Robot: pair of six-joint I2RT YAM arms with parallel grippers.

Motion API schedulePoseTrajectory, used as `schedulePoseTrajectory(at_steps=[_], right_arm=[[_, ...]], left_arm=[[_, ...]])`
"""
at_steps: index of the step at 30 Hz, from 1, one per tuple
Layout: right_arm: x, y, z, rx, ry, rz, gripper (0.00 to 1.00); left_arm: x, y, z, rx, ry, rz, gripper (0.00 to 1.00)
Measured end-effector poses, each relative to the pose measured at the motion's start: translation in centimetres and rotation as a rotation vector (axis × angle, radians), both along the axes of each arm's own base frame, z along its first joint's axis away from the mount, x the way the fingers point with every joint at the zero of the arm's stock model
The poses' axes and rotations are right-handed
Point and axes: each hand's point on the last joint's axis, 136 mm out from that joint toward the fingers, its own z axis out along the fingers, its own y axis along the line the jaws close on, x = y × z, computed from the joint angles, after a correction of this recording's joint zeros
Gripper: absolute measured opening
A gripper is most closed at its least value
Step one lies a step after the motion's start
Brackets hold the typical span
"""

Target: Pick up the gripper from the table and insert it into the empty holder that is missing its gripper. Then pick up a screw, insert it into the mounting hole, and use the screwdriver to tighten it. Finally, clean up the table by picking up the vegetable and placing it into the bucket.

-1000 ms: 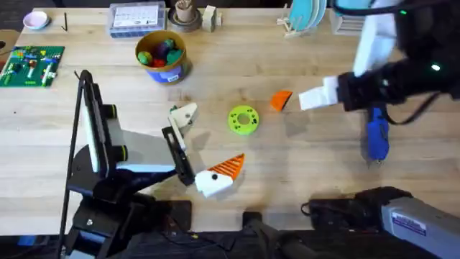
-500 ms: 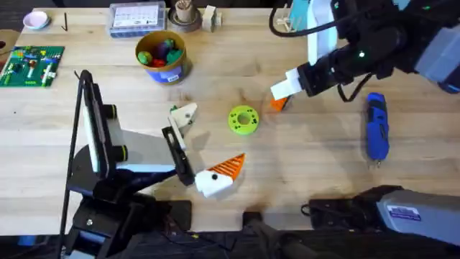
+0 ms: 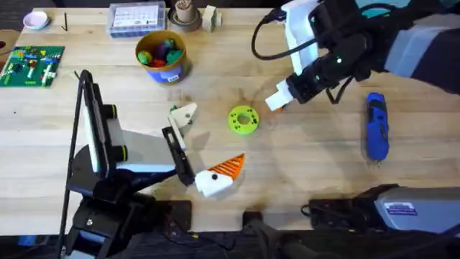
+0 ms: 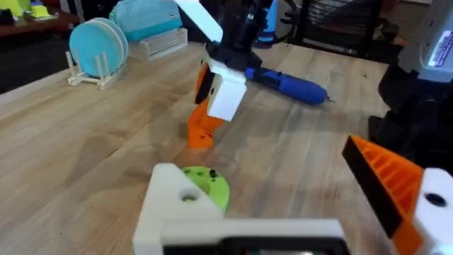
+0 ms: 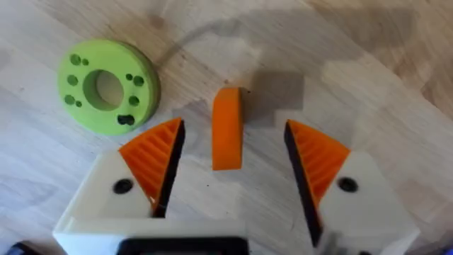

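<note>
Right wrist: open right claw (image 5: pixel 231 170) straddles gripper (image 5: pixel 227 129); no writing legible

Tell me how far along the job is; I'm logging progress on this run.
Nothing is finished yet. In hand: the right gripper is open, its fingers either side of the orange gripper lying on the table, not yet grasped. Left: seating it in the holder, the screw work with the screwdriver, which lies untouched, and putting the vegetable in the bucket.
</note>
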Motion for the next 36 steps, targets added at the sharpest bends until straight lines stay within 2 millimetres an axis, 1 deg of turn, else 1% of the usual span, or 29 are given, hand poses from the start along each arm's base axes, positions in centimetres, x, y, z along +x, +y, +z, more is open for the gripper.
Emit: schedulePoseTrajectory(at_steps=[6, 8, 12, 13, 15, 17, 20, 23, 27, 29, 31, 36], right_arm=[[0.1, -0.4, -0.8, -0.047, 0.004, 0.015, 0.710], [0.2, -0.5, -0.8, -0.051, 0.002, 0.016, 0.556], [0.2, -0.6, -0.8, -0.059, -0.002, 0.021, 0.204], [0.2, -0.6, -0.8, -0.059, -0.003, 0.021, 0.131], [0.2, -0.7, -0.7, -0.061, -0.006, 0.020, 0.029], [0.2, -0.7, -0.4, -0.059, -0.016, 0.020, 0.017], [0.1, -0.7, 1.1, -0.046, -0.053, 0.019, 0.016], [-0.3, -0.8, 3.4, -0.027, -0.107, 0.018, 0.014], [-0.9, -1.1, 7.1, 0.008, -0.197, 0.009, 0.011], [-1.7, -1.4, 8.3, 0.023, -0.217, -0.009, 0.010], [-2.7, -1.7, 9.1, 0.030, -0.218, -0.022, 0.010], [-5.5, -2.7, 9.9, 0.036, -0.177, -0.060, 0.010]], left_arm=[[0.0, 0.0, 0.0, 0.000, 0.000, 0.000, 0.992], [0.0, 0.0, 0.0, 0.000, 0.000, 0.000, 0.993], [0.0, 0.0, 0.0, 0.000, 0.000, 0.000, 0.992], [0.0, 0.0, 0.0, 0.000, 0.000, 0.000, 0.993], [0.0, 0.0, 0.0, 0.000, 0.000, 0.000, 0.993], [0.0, 0.0, 0.0, 0.000, 0.000, 0.000, 0.993], [0.0, 0.0, 0.0, 0.000, 0.000, 0.000, 0.993], [0.0, 0.0, 0.0, 0.000, 0.000, 0.000, 0.993], [0.0, 0.0, 0.0, 0.000, 0.000, 0.000, 0.993], [0.0, 0.0, 0.0, 0.000, 0.000, 0.000, 0.993], [0.0, 0.0, 0.0, 0.000, 0.000, 0.000, 0.993], [0.0, 0.0, 0.0, 0.000, 0.000, 0.000, 0.993]])
